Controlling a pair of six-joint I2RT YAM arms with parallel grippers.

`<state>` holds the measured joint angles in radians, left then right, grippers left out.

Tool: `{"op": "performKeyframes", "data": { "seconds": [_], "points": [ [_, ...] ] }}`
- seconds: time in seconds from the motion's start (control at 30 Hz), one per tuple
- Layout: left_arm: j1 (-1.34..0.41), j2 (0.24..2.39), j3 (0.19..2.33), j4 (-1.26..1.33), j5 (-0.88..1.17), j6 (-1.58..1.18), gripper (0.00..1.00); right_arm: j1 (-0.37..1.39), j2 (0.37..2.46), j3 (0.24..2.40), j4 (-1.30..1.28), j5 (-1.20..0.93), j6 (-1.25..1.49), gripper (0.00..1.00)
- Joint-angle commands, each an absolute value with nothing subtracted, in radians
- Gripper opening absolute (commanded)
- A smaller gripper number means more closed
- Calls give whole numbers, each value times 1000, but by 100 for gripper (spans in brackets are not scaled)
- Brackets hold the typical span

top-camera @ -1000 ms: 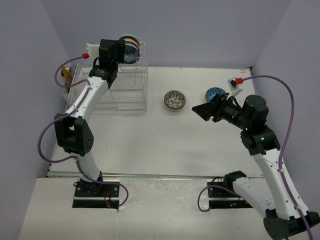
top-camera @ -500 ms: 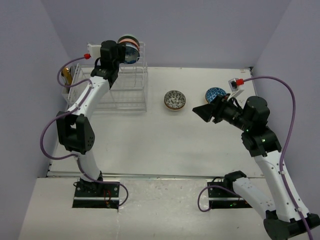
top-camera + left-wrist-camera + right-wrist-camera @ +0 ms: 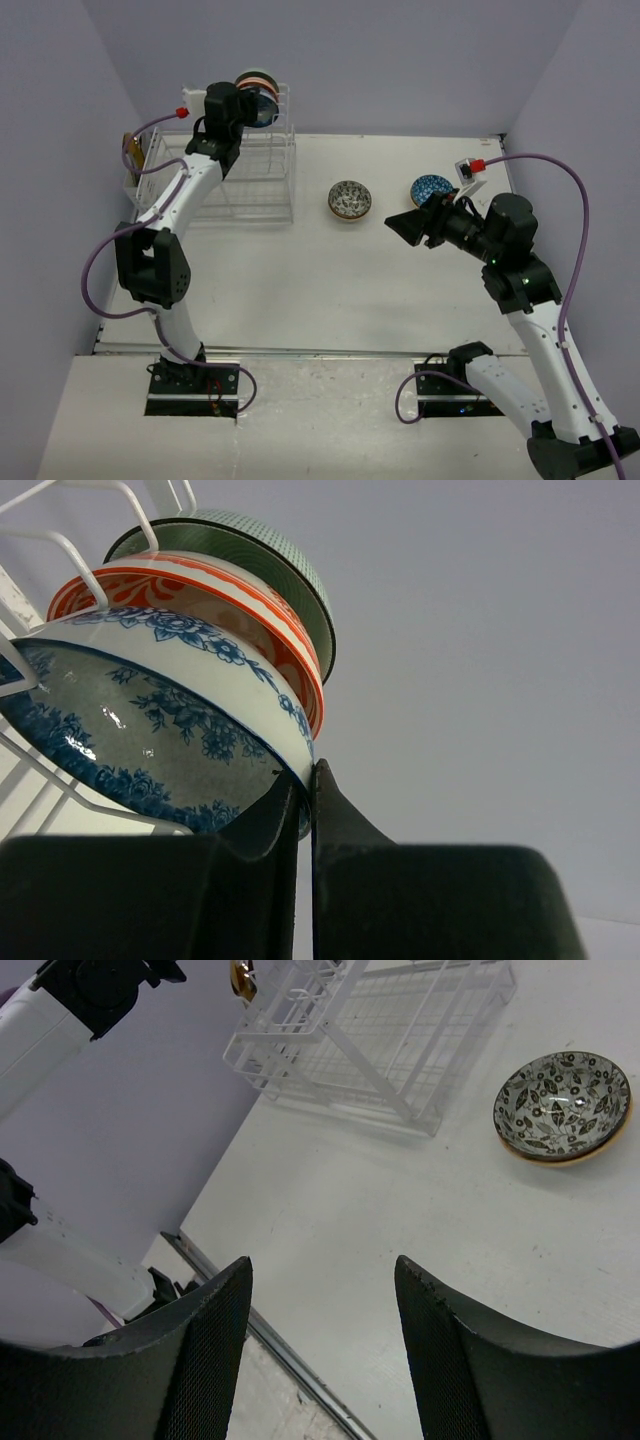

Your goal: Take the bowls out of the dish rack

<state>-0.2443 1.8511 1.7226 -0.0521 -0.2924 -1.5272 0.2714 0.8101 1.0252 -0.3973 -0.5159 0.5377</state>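
Occlusion: in top view the L arm's gripper covers only the left part of the bowls atop the dish rack (image 3: 250,180) tower; the blue bowl's inside still shows.
Cut off: L wrist view crops blue-floral bowl (image 3: 170,720) at left edge; few rack wires in shot.
Hard to make out: small blue bowl (image 3: 430,184) on counter (image 3: 330,280), near edge hidden by R arm.
Rack spot: far-left counter, by back wall; golden-brown item (image 3: 131,150) at its left end.
Rack bowls: three on edge. Blue-floral nearest, orange-rimmed bowl (image 3: 230,590) next, green bowl (image 3: 285,555) behind.
L jaws: left gripper (image 3: 305,780) clenched on blue-floral bowl's rim.
R jaws: right gripper (image 3: 322,1270) released, grasping nothing, above counter.
Others: leaf-pattern bowl (image 3: 350,199) upright mid-counter, apart from rack.
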Motion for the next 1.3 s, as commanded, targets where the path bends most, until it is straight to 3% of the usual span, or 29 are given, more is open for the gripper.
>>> {"op": "performKeyframes", "data": {
  "seconds": [0.0,0.27,1.27],
  "points": [
    [-219,1829,1697,40,-327,-1509,0,265,799,1029,-380,-512,520,60],
    [-219,1795,1641,265,-262,-1470,0,265,810,1032,-379,-515,520,60],
    [-229,1595,1474,383,-207,-1437,0,265,834,1069,-382,-520,522,60]
  ]
}}
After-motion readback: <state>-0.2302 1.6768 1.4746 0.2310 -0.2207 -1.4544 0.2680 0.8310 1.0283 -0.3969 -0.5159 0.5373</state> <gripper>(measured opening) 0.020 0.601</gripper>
